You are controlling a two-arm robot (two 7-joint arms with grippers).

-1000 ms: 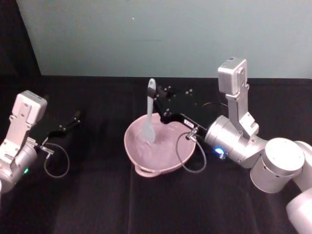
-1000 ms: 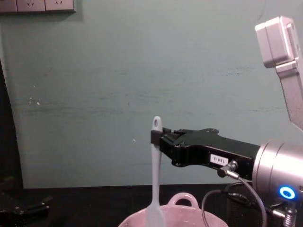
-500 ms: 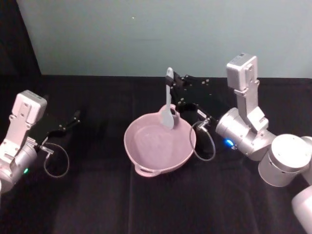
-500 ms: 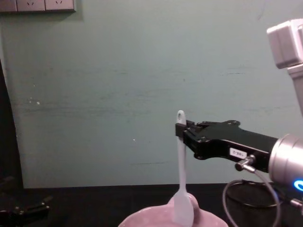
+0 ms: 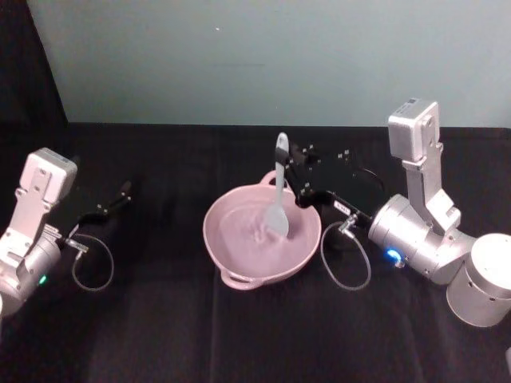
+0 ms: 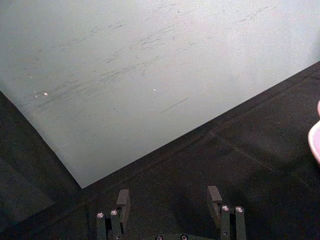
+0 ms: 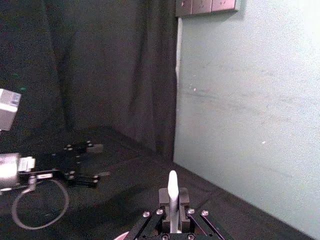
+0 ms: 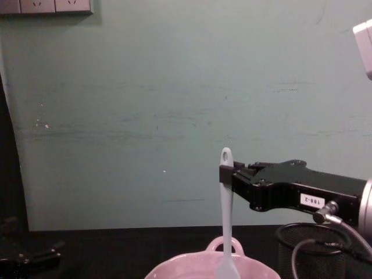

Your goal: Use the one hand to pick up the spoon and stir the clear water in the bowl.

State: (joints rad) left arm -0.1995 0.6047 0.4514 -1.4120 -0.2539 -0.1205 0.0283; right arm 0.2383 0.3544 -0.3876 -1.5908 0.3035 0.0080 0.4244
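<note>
Presumably light yet stiff, the spoon (image 5: pixel 279 195) is pinched near its handle top by the right end effector (image 5: pixel 286 162), while the left end effector (image 6: pixel 168 196) is parked open.

The bowl (image 5: pixel 214 243) sits mid-desk (image 5: pixel 160 327), before the wall (image 5: pixel 239 56). The spoon (image 5: pixel 279 191) stands nearly upright in the bowl's right half, blade down inside, handle rising above the rim. The right end effector (image 5: pixel 289 163) reaches in from the bowl's right and clamps the handle near its top. A mesh cup (image 8: pixel 302 247) stands right of the bowl, beneath that end effector. The left end effector (image 5: pixel 120 195) is well apart to the bowl's left.
</note>
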